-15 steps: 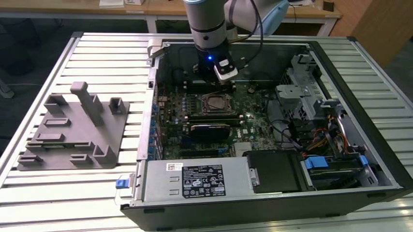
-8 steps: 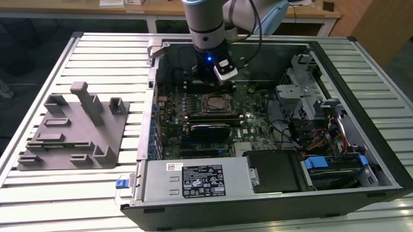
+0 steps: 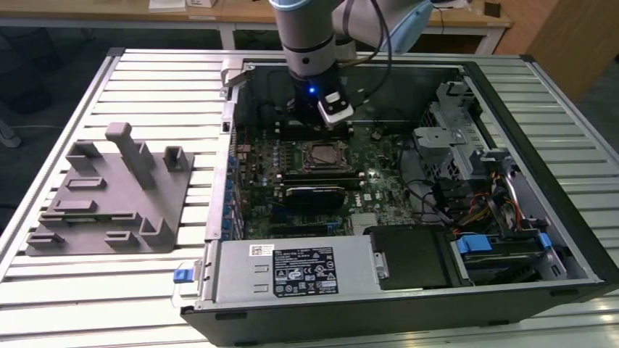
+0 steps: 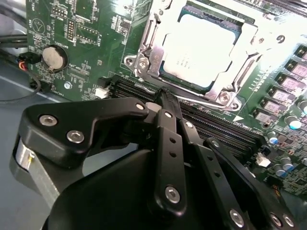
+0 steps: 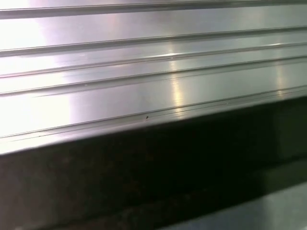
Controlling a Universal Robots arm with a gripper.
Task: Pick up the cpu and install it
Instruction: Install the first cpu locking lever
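Note:
The cpu (image 4: pixel 201 48) is a small square chip with a bright silver top. It lies flat in the motherboard socket (image 3: pixel 320 154), framed by the socket's metal bracket (image 4: pixel 144 62). My gripper (image 4: pixel 165 98) hangs low inside the open computer case (image 3: pixel 541 145), its black fingers (image 4: pixel 168 143) drawn together to a point just beside the socket's edge, over the dark memory slots. Nothing sits between the fingers. In the exterior view the gripper (image 3: pixel 327 119) is just behind the socket, on the far side of the board.
A grey plastic block with posts (image 3: pixel 111 196) lies on the ribbed table at the exterior view's left. Inside the case are a black finned module (image 3: pixel 314 196), a power supply (image 3: pixel 290 272), drive bays and cables (image 3: pixel 464 167). A coin battery (image 4: pixel 53 57) sits on the board.

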